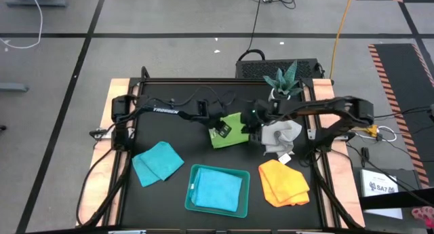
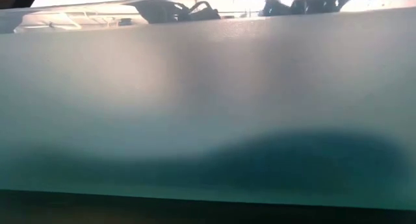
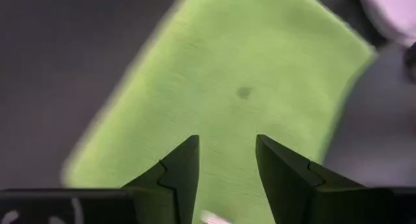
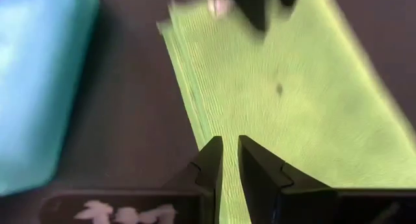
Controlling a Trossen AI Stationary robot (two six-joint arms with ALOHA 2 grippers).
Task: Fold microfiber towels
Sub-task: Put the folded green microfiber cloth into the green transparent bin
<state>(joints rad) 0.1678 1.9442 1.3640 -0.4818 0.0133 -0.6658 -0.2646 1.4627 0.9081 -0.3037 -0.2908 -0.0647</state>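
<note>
The black table carries everything, and both dark arms reach in over its middle from either side. Nearest me sits the teal plastic tray with a turquoise towel lying flat inside it; its wall fills almost the whole low view. A second turquoise towel lies loosely folded on the table to the left of the tray, and a yellow-orange towel lies rumpled to its right. Behind the tray, the lime green towel lies folded flat under both wrists. The left gripper hangs just over the green cloth with a clear gap between its fingers, gripping nothing. The right gripper hovers at the same towel's edge, its fingers drawn close with only a thin slit between them, and I cannot tell whether any cloth is pinched there. A pale grey-white towel sits crumpled just beside the green one, under the right arm. A small potted plant stands at the table's far edge.
</note>
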